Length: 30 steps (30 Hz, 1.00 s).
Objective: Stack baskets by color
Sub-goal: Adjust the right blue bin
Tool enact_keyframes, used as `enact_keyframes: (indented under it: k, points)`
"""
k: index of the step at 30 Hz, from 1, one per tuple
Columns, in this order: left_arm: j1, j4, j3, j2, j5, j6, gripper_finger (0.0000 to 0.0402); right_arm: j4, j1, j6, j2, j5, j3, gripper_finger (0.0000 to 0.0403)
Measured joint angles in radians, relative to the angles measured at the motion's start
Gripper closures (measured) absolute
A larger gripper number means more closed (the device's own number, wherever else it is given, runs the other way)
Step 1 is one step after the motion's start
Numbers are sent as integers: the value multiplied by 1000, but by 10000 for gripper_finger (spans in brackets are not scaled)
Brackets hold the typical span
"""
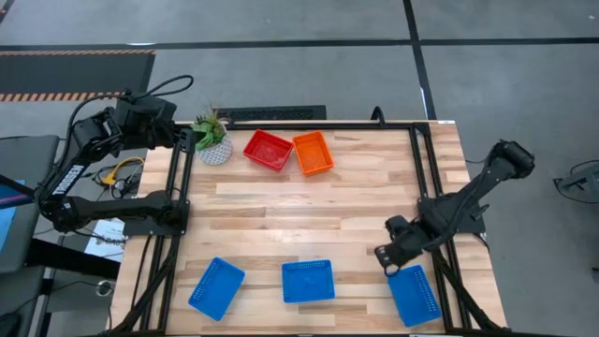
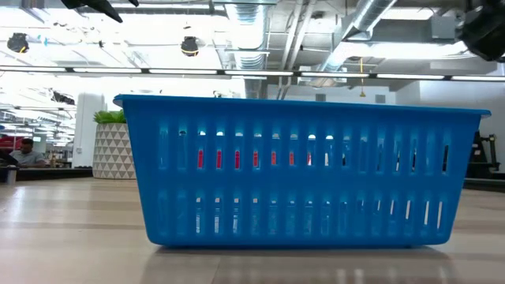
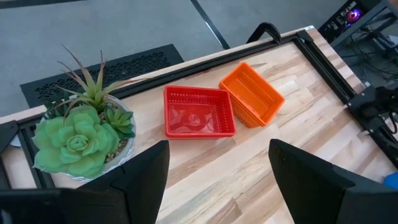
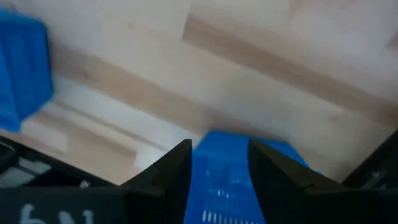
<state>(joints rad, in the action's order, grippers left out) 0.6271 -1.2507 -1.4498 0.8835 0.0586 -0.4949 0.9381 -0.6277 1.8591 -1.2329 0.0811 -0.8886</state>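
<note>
Three blue baskets lie along the table's near edge: left (image 1: 216,287), middle (image 1: 308,281) and right (image 1: 414,294). The middle one fills the low view (image 2: 300,173). A red basket (image 1: 269,150) and an orange basket (image 1: 313,153) sit side by side at the far edge, and both show in the left wrist view, red (image 3: 198,112) and orange (image 3: 252,94). My right gripper (image 1: 386,260) points steeply down over the right blue basket's far end (image 4: 227,171), fingers apart (image 4: 219,149). My left gripper (image 3: 217,180) waits open, raised at the far left corner (image 1: 185,140).
A green plant in a white pot (image 1: 213,139) stands at the far left beside the red basket, close to my left gripper. A black frame (image 1: 416,168) runs along the table's sides. Bare wood (image 1: 309,215) lies between the far baskets and the near row.
</note>
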Motion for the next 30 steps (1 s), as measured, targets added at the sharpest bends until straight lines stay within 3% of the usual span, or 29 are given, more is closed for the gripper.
enact_keyframes:
  k: [11, 21, 30]
  points:
    - [0, 13, 0, 0, 0, 1, 139, -49, -125, 0, 12, 5, 0, 226]
    - [0, 11, 0, 0, 0, 0, 139, -69, -153, -71, 12, 18, 0, 226]
    - [0, 11, 0, 0, 3, 1, 139, -6, -165, 103, 10, 76, 0, 226]
